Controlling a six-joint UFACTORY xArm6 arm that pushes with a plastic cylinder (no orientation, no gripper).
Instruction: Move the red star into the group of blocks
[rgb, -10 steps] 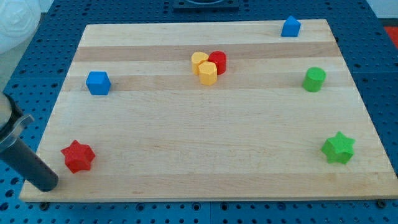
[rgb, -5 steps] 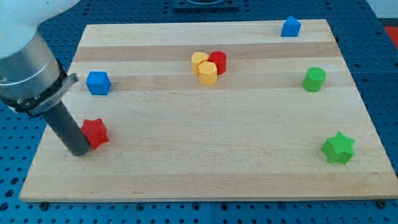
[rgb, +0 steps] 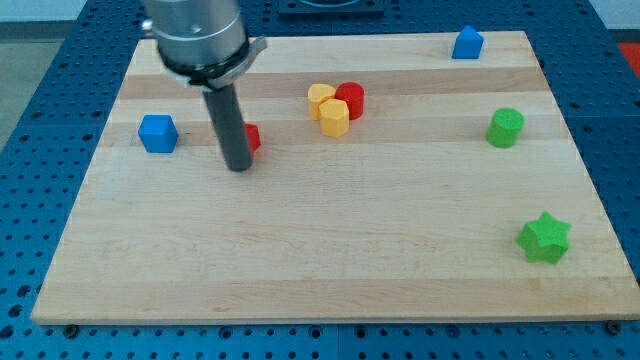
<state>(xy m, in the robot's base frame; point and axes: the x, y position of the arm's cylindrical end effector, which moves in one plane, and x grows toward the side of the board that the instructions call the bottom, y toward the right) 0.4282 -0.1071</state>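
red star (rgb: 251, 138) | behind my tip (rgb: 238, 167) | wooden board (rgb: 330, 250) | end effector: rod, no jaws

Star (rgb: 252, 138) just right of my tip (rgb: 238, 168), left of the central cluster (rgb: 335, 106)

My tip (rgb: 238, 166) is resting on the wooden board (rgb: 330, 260), touching the red star (rgb: 251, 138), which is showing only as a sliver at the rod's right edge, with the blue block (rgb: 157, 133) lying to the view's left. The group, two yellow blocks (rgb: 327, 108) and a red cylinder (rgb: 351, 99) touching one another, is sitting apart from the star toward the view's upper right. A second blue block (rgb: 467, 43) is sitting at the top edge, while a green cylinder (rgb: 505, 128) and a green star (rgb: 544, 238) are lying along the view's right side.
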